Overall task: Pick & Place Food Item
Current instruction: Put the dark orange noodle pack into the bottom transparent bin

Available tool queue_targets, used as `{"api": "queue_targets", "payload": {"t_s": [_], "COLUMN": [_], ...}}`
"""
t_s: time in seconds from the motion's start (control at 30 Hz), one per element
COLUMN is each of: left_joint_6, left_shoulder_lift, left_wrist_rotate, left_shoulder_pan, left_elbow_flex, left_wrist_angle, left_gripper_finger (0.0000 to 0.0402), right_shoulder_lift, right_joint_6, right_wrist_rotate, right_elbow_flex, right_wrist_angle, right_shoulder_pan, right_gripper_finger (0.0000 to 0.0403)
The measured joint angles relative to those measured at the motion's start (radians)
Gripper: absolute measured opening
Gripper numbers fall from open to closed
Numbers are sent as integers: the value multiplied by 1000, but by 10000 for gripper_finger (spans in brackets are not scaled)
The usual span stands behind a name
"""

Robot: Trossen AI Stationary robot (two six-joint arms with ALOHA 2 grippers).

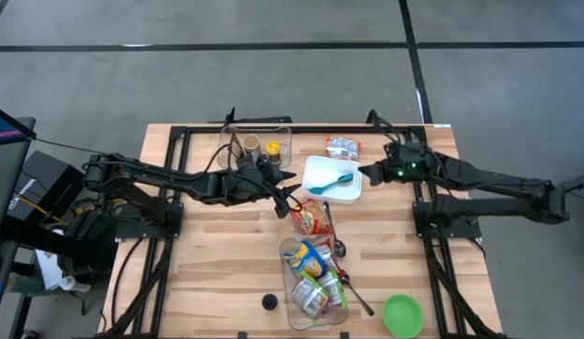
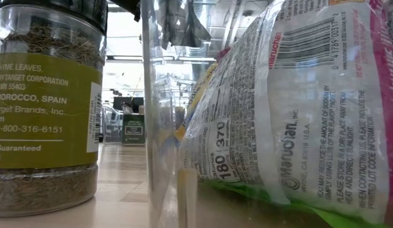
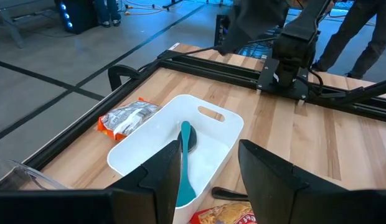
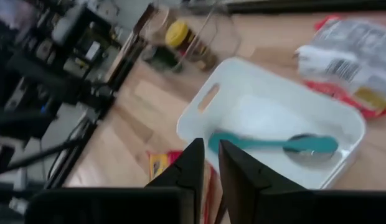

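Nearest the table's front edge, a clear bin (image 1: 314, 282) holds several food packets. Just behind it lies a ramen packet (image 1: 311, 218) on bare wood, beside the left gripper (image 1: 294, 201), whose jaws stand partly open and hold nothing. Farther back, a white tray (image 1: 332, 178) carries a teal spoon (image 1: 331, 183). The right gripper (image 1: 365, 172) hovers at the tray's right edge, fingers almost together, nothing visibly held. For a sound pick, centre the jaws over the packet before closing.
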Motion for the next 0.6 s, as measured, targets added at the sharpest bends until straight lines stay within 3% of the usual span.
{"api": "queue_targets", "payload": {"t_s": [0.27,0.47,0.6], "left_joint_6": [-104,-187,-358], "left_shoulder_lift": [0,0,0], "left_wrist_rotate": [32,58,58], "left_shoulder_pan": [-6,-51,-88], "left_elbow_flex": [0,0,0], "left_wrist_angle": [-27,-183,-295], "left_gripper_finger": [154,154,154], "right_shoulder_lift": [2,2,2], "right_joint_6": [0,0,1], "right_wrist_rotate": [3,4,18], "right_elbow_flex": [0,0,0], "right_wrist_angle": [-66,-83,-83], "right_shoulder_pan": [130,196,224], "right_gripper_finger": [29,15,10]}}
